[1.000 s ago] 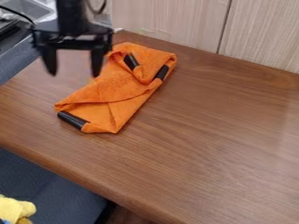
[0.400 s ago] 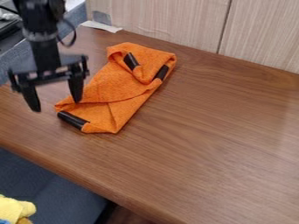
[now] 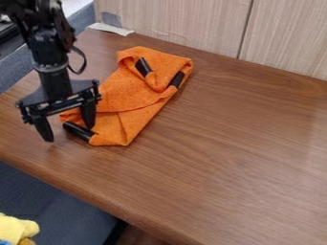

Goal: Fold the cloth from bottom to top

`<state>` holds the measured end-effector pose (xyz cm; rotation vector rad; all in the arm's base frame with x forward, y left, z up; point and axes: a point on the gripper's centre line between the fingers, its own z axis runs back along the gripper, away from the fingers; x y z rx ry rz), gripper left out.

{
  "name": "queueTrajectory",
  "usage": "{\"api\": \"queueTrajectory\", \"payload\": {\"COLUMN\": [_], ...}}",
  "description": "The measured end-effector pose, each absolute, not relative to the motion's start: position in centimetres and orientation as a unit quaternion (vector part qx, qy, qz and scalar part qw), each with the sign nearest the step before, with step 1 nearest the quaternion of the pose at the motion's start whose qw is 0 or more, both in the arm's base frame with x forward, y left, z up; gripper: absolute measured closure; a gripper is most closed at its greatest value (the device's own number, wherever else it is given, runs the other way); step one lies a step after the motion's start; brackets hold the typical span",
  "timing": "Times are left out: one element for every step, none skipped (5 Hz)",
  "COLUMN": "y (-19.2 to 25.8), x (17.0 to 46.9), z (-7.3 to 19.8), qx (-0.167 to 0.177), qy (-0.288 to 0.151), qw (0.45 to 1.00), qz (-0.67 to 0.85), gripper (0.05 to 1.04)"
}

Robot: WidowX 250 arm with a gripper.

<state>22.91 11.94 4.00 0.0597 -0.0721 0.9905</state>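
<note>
Orange cloth (image 3: 131, 93) partly behind the spread fingers (image 3: 88, 115)

Soft, fairly bright light spreads evenly over the wooden table (image 3: 223, 158), with a pale sheen towards three o'clock; a thin, soft shadow hugs the four o'clock side of the cloth (image 3: 136, 98), and deep shade sits below the table's edge near half past six
</note>
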Motion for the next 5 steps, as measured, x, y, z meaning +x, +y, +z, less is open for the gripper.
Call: {"api": "queueTrajectory", "payload": {"y": [11.9, 11.5, 11.5, 11.4, 10.7], "x": [22.8, 22.8, 22.7, 22.3, 22.1], "z": [3.3, 3.2, 3.3, 3.4, 4.5], "qx": [0.032, 0.047, 0.053, 0.055, 0.047], "qy": [-0.035, -0.036, -0.037, -0.032, -0.031], "qw": [0.875, 0.869, 0.867, 0.86, 0.859], "qz": [0.481, 0.491, 0.494, 0.506, 0.509], "gripper": [0.127, 0.405, 0.697, 0.901, 0.996]}}
